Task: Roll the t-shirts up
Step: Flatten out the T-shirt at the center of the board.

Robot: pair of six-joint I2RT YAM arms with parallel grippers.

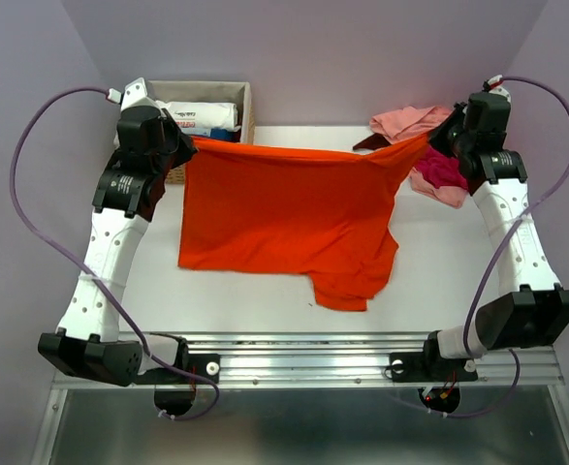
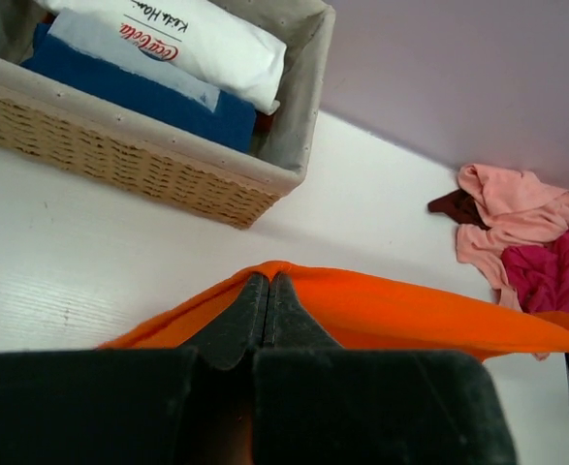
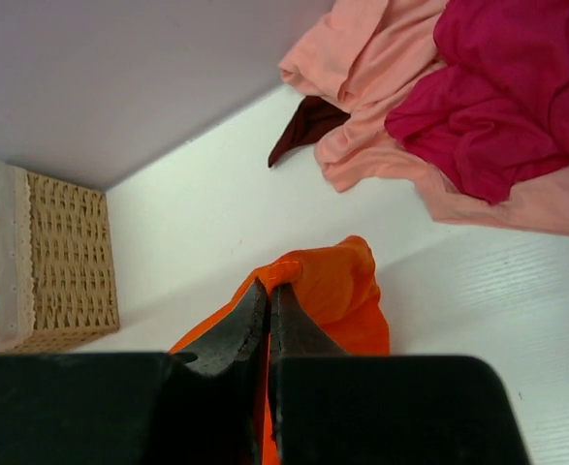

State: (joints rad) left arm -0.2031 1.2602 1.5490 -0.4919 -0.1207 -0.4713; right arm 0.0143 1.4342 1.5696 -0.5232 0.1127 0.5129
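Bright orange-red cloth t-shirt (image 1: pixel 284 218) is held stretched over the white table (image 1: pixel 255 291). Its upper corners are clamped in the closed fingers of the left gripper (image 2: pixel 268 283) and right gripper (image 3: pixel 270 288).

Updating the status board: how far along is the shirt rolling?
Maybe done: white bundle and blue bundle in the basket. In hand: left gripper and right gripper both shut on the orange shirt, stretched between them, unrolled. Left: pink shirt, magenta shirt, maroon shirt, heaped in a far corner.

The white table (image 1: pixel 255 295) bears a wicker basket (image 1: pixel 247 111) — and crumpled t-shirts (image 1: pixel 410 121).
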